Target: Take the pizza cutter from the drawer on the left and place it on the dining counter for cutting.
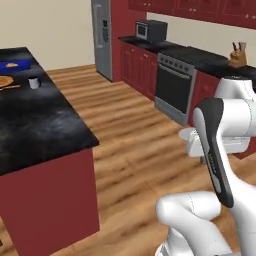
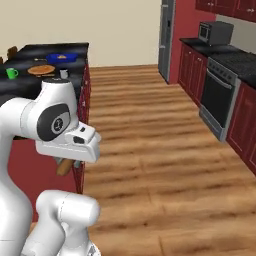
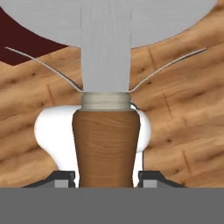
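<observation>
The cutter [image 3: 106, 144] is held by its handle between the part-closed jaws of the gripper [image 3: 106, 177], blade pointing away, above the floor; the counter [image 2: 30, 82] lies beside the arm.

Base views flank arm, share floor [image 1: 135, 150]; hand view close.

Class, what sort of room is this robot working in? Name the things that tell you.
A home kitchen, rendered: an oven range, a microwave, a tall grey fridge and red cabinets.
</observation>
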You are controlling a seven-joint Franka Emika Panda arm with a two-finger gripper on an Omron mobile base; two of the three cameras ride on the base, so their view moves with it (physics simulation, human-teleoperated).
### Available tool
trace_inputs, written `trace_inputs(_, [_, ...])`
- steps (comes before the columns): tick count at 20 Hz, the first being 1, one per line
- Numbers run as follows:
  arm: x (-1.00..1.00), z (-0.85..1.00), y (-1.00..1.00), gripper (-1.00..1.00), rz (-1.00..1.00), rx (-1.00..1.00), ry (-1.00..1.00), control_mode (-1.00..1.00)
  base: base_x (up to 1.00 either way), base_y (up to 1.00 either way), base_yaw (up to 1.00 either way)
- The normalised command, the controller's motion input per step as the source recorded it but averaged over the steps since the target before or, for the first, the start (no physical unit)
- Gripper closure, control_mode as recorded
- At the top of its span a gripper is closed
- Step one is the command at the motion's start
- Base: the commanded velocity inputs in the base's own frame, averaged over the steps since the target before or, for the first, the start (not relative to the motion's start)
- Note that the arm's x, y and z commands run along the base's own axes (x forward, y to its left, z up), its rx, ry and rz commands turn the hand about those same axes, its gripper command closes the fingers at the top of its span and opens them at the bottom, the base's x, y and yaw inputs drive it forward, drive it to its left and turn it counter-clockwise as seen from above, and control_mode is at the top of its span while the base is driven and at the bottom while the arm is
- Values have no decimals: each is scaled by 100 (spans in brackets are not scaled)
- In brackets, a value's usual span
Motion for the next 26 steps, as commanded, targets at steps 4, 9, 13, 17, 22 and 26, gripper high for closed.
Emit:
trace_inputs(4, [0, 0, 0, 100, 0, 0, 0, 100, 100, -86, 40])
trace_inputs(9, [0, 0, 0, 100, 0, 0, 0, 100, 100, -93, 37])
trace_inputs(13, [0, 0, 0, 100, 0, 0, 0, 100, 100, -93, 37])
trace_inputs(17, [0, 0, 0, 100, 0, 0, 0, 100, 100, -91, 38])
trace_inputs(22, [0, 0, 0, 100, 0, 0, 0, 100, 100, -80, 42])
trace_inputs(26, [0, 0, 0, 100, 0, 0, 0, 100, 100, -74, 43])
